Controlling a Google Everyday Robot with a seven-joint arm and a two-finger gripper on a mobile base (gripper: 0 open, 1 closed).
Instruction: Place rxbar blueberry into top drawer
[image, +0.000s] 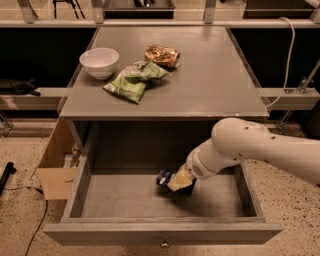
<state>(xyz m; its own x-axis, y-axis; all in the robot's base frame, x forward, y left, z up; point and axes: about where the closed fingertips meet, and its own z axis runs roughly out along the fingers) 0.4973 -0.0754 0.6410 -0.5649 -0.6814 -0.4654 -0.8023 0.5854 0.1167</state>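
Item: top drawer (125, 202), grey, pulled fully open below the table (210, 80); plain grey interior; small round knob (163, 244) at 6 o'clock on its front. Item: gripper (176, 181), tan-tipped, on a white arm (250, 147) that enters from 3 o'clock; it sits inside the drawer, a little toward 3 o'clock of the drawer's centre; jaws clamped on the rxbar blueberry (163, 176). Item: rxbar blueberry, dark blue wrapper, protruding from the gripper toward 9 o'clock, within the drawer and close over its floor; whether it touches the floor cannot be told. Tabletop holdings: white bowl (99, 62) at 10 o'clock; green chip bag (135, 80) just beside the bowl, at its 4 o'clock; orange-brown snack packet (161, 55) at 1 o'clock of the chip bag, touching or nearly so. Surroundings: open cardboard box (56, 170) on the speckled floor at 9 o'clock of the drawer.
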